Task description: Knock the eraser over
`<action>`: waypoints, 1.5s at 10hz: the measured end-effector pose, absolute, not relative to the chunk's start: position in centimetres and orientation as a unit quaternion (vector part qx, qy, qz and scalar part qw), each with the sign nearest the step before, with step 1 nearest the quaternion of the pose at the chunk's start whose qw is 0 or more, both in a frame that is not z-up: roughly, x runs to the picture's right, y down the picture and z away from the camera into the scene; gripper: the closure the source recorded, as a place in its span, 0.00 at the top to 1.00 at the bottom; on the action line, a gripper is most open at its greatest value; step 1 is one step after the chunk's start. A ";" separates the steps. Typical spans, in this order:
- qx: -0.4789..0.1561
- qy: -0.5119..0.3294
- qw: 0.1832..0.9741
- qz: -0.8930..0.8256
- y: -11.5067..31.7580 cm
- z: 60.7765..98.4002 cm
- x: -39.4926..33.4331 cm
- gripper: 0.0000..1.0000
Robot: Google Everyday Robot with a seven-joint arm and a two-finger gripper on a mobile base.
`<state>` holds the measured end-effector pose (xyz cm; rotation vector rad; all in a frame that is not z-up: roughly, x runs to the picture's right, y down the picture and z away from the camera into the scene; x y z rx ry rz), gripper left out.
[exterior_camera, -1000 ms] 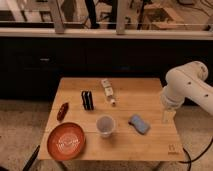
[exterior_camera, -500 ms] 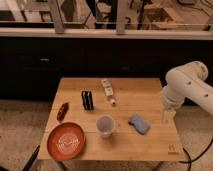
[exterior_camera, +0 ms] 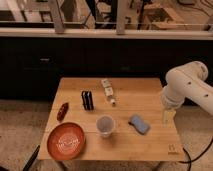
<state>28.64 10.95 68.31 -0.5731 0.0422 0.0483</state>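
At the far left of the table [exterior_camera: 125,149] lies a small reddish-brown thing [exterior_camera: 63,111], with the orange plate [exterior_camera: 66,141] in front of it. Next comes the eraser [exterior_camera: 87,100], a dark block that seems to stand upright on the middle-left of the wood, touching nothing. To its right a white bottle [exterior_camera: 107,92] lies on its side, near the eraser but apart from it. Closer to the front edge stands a clear cup [exterior_camera: 105,126], then the blue-grey pad [exterior_camera: 139,124].

My gripper [exterior_camera: 166,115] hangs at the table's right edge, well apart from the eraser, its fingers spread and nothing between them.

I judge the step in hand to be the reach across. I should travel high enough to pass over the pad, cup and bottle, then come down beside the eraser. The gap on the bottle side looks tight, so I should drop in carefully. The push should meet a broad face near its top, because a low one would likely slide the block instead of tipping it. One short sideways nudge should do, stopping before the reddish thing.
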 end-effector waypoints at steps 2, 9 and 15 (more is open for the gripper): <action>-0.283 0.021 0.959 0.023 11.0 68.3 28.6 0.80; -0.274 0.022 0.961 -0.016 10.3 69.5 24.8 0.80; -0.268 0.021 0.961 -0.058 9.8 70.0 19.5 0.77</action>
